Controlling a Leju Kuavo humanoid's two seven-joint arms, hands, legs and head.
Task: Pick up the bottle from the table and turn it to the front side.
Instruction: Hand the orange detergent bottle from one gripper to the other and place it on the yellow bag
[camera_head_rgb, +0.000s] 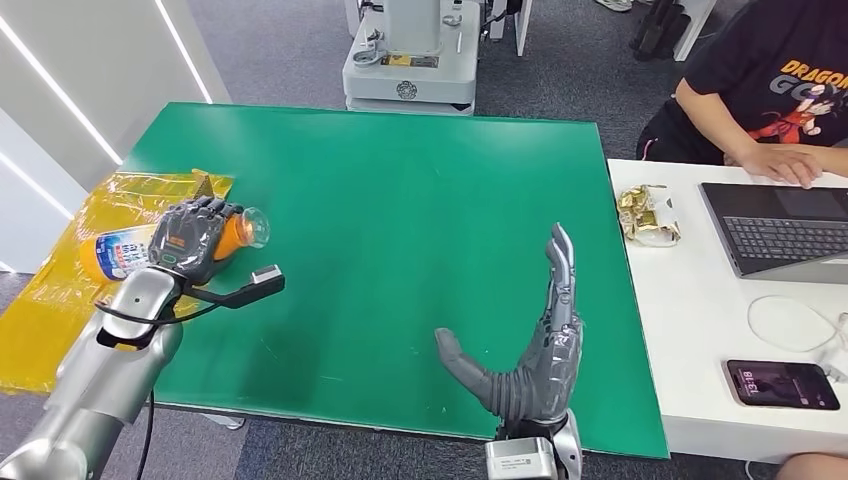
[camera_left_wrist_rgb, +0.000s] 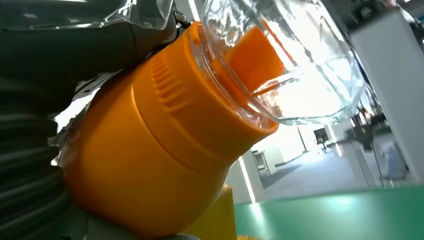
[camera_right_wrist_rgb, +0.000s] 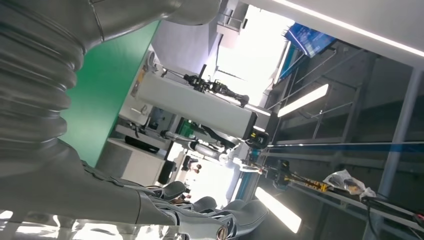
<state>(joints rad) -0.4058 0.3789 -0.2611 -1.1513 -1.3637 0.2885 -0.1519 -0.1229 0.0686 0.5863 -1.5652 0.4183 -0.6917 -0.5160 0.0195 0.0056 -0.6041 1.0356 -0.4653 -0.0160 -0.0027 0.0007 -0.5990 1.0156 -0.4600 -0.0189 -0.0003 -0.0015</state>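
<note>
Two hands are over the green table (camera_head_rgb: 400, 200), and only one has a job right now. Nearest of all is the right hand (camera_head_rgb: 535, 355), by the table's near edge, with its fingers spread wide, its thumb out to the side, and nothing in it. A little farther away, at the table's left edge, the left hand (camera_head_rgb: 195, 238) is wrapped around the bottle (camera_head_rgb: 120, 252). The bottle lies on its side in that hand, with its white and blue label end over the yellow taped box (camera_head_rgb: 60, 300) and its clear cap (camera_left_wrist_rgb: 295, 60) sticking out over the green. In the left wrist view the orange neck (camera_left_wrist_rgb: 150, 150) sits right against the hand, with the clear cap just past it. The bottle is lifted. So the step looks like the grab, done, and the turn has not begun. Next, I think the left hand should lower the bottle, then roll it slowly until its front faces the robot, and hold tight so the smooth bottle does not slip. On the white desk (camera_head_rgb: 690, 330) to the right lie a phone (camera_head_rgb: 782, 384), a laptop (camera_head_rgb: 780, 230) and some snack packets (camera_head_rgb: 648, 214). Farthest away, a person (camera_head_rgb: 760, 90) sits with one hand resting by the laptop.
</note>
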